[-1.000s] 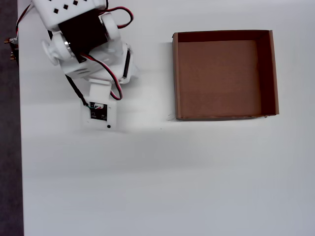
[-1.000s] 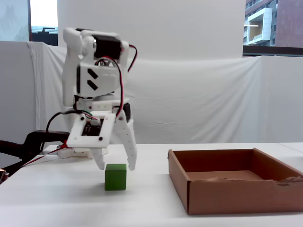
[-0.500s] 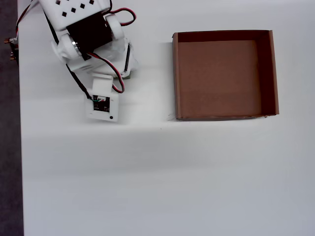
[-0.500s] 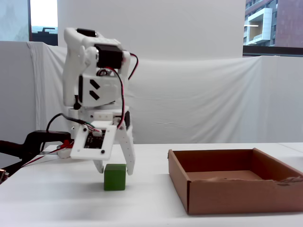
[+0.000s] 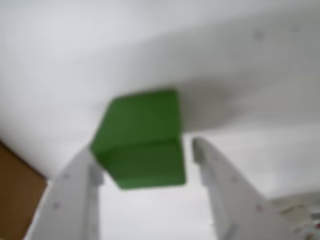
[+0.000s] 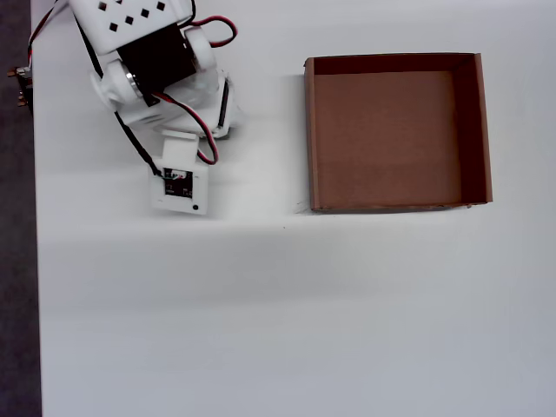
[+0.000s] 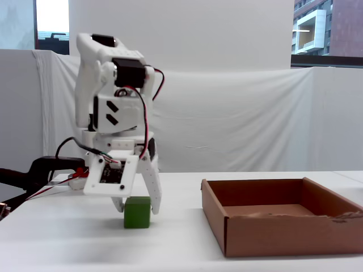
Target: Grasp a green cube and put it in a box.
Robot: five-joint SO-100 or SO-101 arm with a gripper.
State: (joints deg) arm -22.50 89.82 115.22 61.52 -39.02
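Gripper (image 7: 136, 208): lowered over the cube in the fixed view, jaws spread, one white finger at each side of the cube. In the wrist view (image 5: 145, 157) a gap shows between the right finger and the cube; the left finger is at or very near its edge, contact not determinable through blur. Nothing is grasped.
Green cube (image 7: 137, 212): resting on the white table (image 7: 170, 249), left of the box in the fixed view, well apart from it. In the wrist view (image 5: 140, 142) it sits between the fingertips. Hidden under the arm in the overhead view.
Box (image 6: 398, 132): brown cardboard, open top, nothing inside; right of the arm (image 6: 148, 65) in the overhead view.
Markings: no legible writing or brand on cube, box or arm; a small circuit board (image 6: 180, 185) on the wrist bears no readable text.
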